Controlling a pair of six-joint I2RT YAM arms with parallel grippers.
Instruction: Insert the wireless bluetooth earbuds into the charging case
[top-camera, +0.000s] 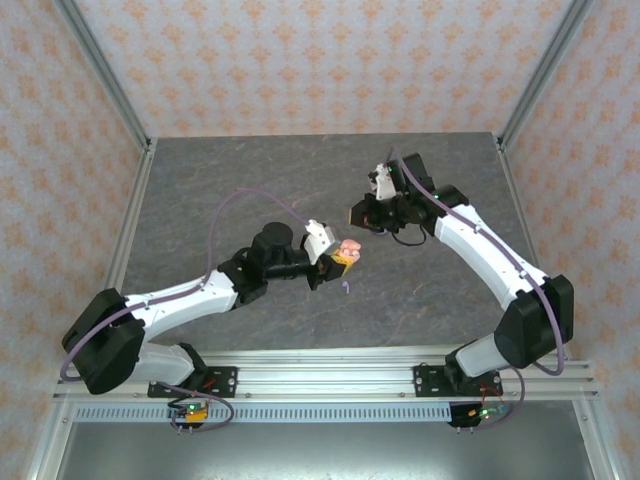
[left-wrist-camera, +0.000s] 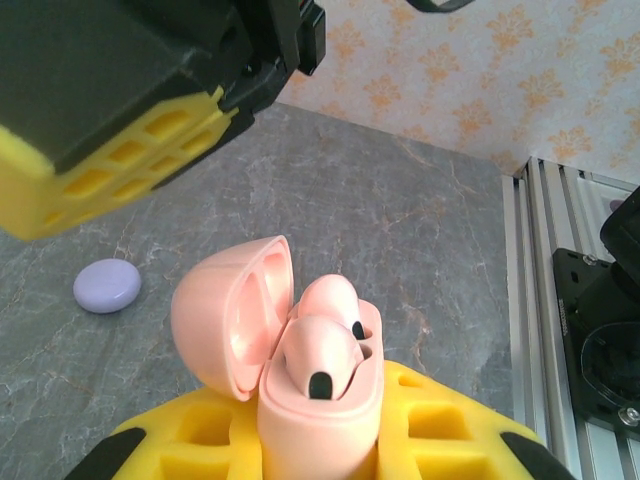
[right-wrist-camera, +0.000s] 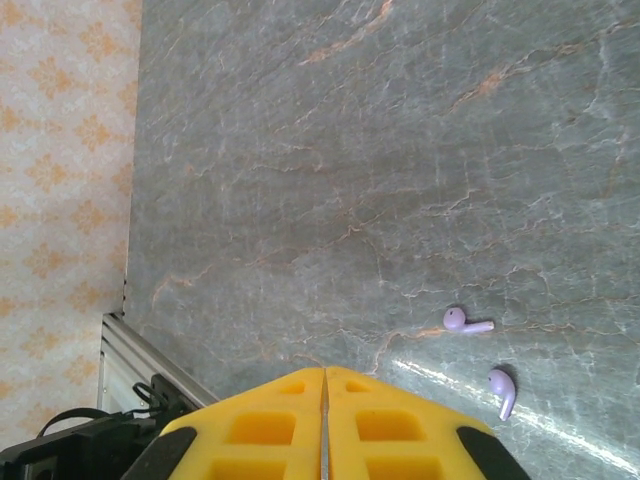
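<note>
Roughly half done, judging by the pink set. Clamped between the yellow ribbed pads of the left gripper (left-wrist-camera: 320, 455), bottom centre of the left wrist view: a pale pink rounded plastic charging case (left-wrist-camera: 322, 415), lid swung open to the left. Seated side by side in its wells: two small pale pink plastic earbuds (left-wrist-camera: 318, 352), apparently home, though impossible to tell whether pressed fully down. In the top view, case and left gripper raised above the table near frame centre.

Right gripper (right-wrist-camera: 323, 425), bottom centre of its own wrist view: yellow pads pressed together along a thin seam, nothing between them. In the top view, hovering just up and right of the held case.

Left to do, apparently: the lilac set. Two tiny curved lilac plastic earbuds (right-wrist-camera: 467, 321) lying loose on the grey marbled table (right-wrist-camera: 400, 150), lower right of the right wrist view, near each other but apart. Closed lilac pebble-shaped case (left-wrist-camera: 107, 285) resting on the table, left edge of the left wrist view. Likely remaining: shutting the pink lid, opening the lilac case, picking up and seating each lilac earbud.
</note>
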